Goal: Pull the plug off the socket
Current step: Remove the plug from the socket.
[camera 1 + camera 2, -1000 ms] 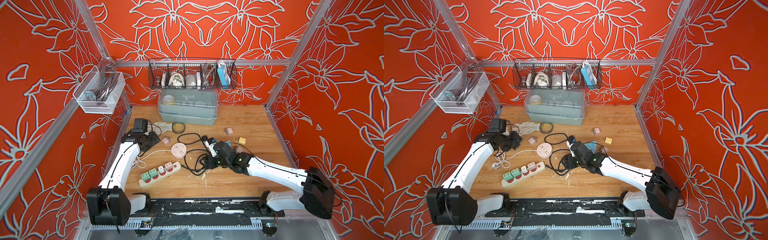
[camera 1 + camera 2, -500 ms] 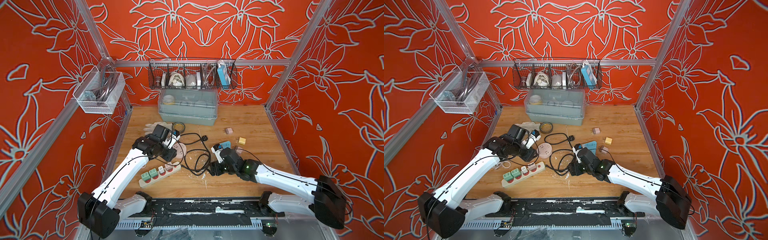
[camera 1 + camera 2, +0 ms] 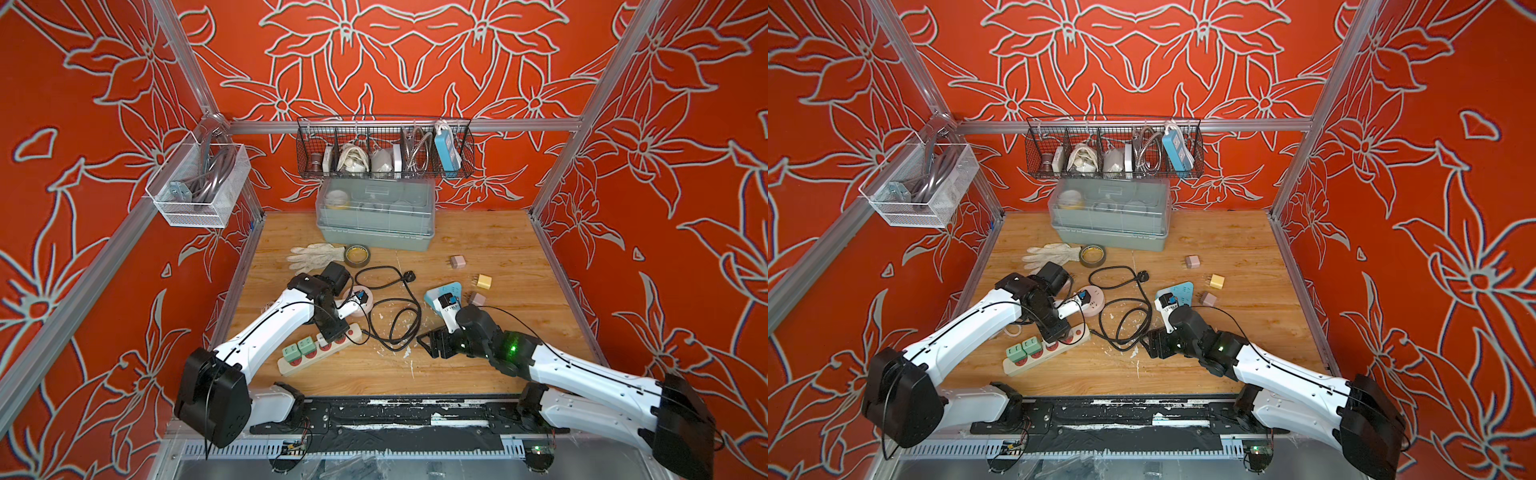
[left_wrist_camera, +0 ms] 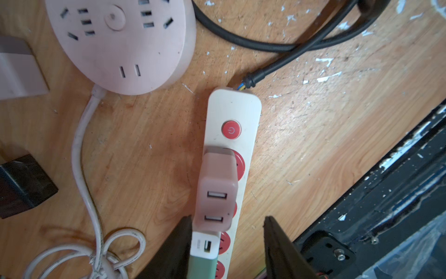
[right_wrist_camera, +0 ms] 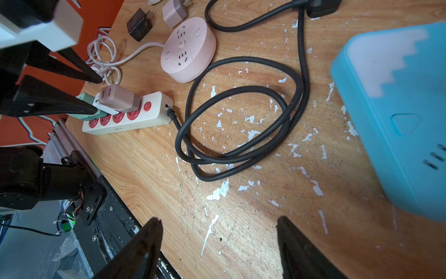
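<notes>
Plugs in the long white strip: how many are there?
3. Two green ones side by side at one end; a pink one beside the red button. More may be hidden.

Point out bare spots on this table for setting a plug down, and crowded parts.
Bare: the far right corner of the table, right of the grey box, beyond the yellow cube; also the near strip between the power strip and the front rail. Crowded: left-centre, around the round pink socket and black cable.
</notes>
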Available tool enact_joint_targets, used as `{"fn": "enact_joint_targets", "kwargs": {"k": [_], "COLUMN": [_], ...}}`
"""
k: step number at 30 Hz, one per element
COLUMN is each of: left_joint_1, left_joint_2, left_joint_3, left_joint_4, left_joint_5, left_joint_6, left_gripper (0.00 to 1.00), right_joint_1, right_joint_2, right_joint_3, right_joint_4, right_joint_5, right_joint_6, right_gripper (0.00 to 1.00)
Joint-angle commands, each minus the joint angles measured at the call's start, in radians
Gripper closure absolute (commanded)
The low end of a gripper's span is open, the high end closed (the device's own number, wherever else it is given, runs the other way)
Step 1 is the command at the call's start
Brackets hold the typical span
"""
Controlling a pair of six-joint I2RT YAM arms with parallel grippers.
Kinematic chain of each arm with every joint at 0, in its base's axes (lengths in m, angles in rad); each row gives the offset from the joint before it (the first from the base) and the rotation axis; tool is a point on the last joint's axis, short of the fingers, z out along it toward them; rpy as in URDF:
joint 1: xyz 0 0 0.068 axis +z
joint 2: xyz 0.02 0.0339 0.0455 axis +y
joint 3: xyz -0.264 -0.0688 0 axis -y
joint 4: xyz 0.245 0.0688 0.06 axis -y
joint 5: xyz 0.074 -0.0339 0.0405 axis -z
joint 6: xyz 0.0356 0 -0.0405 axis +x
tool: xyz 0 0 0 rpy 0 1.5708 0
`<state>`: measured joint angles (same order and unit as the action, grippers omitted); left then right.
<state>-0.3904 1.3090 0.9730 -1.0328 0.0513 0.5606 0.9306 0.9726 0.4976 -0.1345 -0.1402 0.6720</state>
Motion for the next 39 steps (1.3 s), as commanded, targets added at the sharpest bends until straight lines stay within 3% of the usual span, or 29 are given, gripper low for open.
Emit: {"fn": "enact_joint_targets", "kwargs": {"k": [1,5,10,17,20,30,39], "left_joint_1": [-0.005,-0.011,-0.032,-0.036,-0.038,-0.037,-0.038], "left_joint_2": [0.028,0.053,0.080,0.091,0.080,0.061,0.047], "left_joint_3": [-0.010,-0.015,-0.029,-0.045,-0.044,-0.042,-0.046], "left_joint_4": [-0.006,0.023,0.031,0.046,0.056,0.061,0.059], "left_joint_5": [-0.019,-0.007,0.004,0.012,0.040,0.088,0.124], "left_joint_6": [0.038,0.043,0.048,0.057,0.059,0.055,0.058], "left_gripper": [0.51,0.51,0.53,0.60,0.69,0.74,0.74], "right_joint_1": [0.001,0.001,0.002,0.032,0.053,0.252,0.268], "right_joint_2": [-0.016,-0.001,0.065,0.180,0.223,0.435,0.665], "right_joint_3": [-0.017,-0.012,-0.032,-0.021,-0.022,0.020,0.091], "right_joint_4": [0.022,0.038,0.182,0.375,0.467,0.602,0.701], "right_joint_5": [-0.011,-0.024,-0.085,-0.061,-0.060,-0.018,0.022], "right_joint_6": [0.023,0.040,0.166,0.319,0.368,0.315,0.280], "right_gripper": [0.23,0.23,0.23,0.24,0.24,0.29,0.30]}}
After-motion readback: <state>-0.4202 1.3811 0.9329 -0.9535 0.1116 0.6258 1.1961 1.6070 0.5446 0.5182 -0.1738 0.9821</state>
